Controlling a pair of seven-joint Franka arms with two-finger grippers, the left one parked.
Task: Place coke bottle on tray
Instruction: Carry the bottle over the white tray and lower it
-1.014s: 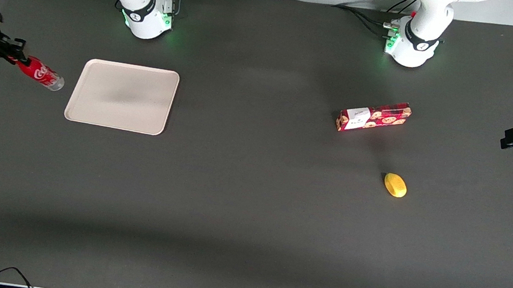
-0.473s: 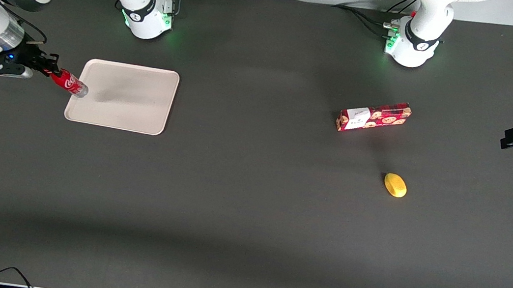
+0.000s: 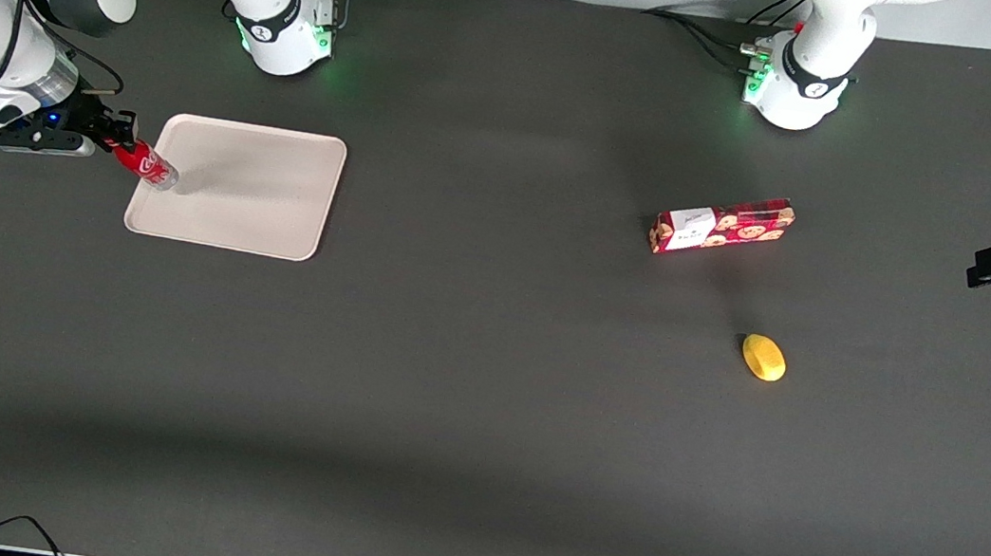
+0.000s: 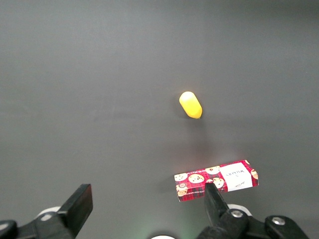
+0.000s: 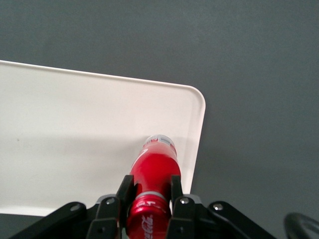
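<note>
Nearest the front camera a yellow lemon-like thing (image 3: 764,357) lies on the dark worktop (image 3: 478,410), toward the parked arm's end; farther from the camera sits a red cookie box (image 3: 722,225); toward the working arm's end the claw (image 3: 117,144) pinches the coke bottle (image 3: 145,165) near its cap, base hanging above the tray (image 3: 256,208) edge; I'd carry it farther inward, straighten it, lower gently, then let go.

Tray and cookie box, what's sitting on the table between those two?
Nothing: the front view shows only bare dark table between the tray and the cookie box. The hand holds the coke bottle over the tray's edge.
</note>
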